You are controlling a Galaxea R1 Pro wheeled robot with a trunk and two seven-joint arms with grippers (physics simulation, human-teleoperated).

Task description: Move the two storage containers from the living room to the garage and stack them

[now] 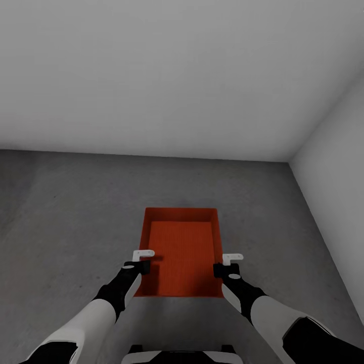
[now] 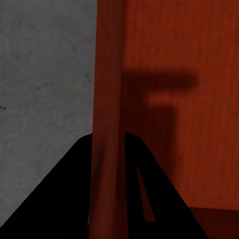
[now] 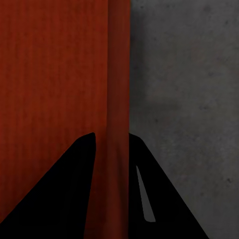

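One orange-red storage container [image 1: 182, 247] sits open side up, low over the dark grey concrete floor [image 1: 76, 212] of the garage, just ahead of me. My left gripper [image 1: 143, 260] is shut on its left side wall near the front corner. My right gripper [image 1: 227, 264] is shut on the right side wall. In the left wrist view the black fingers [image 2: 69, 189] straddle the thin wall of the container [image 2: 189, 99]. The right wrist view shows the right gripper [image 3: 110, 135] pinching the wall of the container [image 3: 50, 74] the same way. Whether the tub rests on the floor I cannot tell.
A plain white wall [image 1: 151, 76] runs across the back, and a second white wall [image 1: 338, 167] closes the right side, meeting it in a corner. Bare concrete [image 3: 189, 74] spreads to the left of the tub and beyond it.
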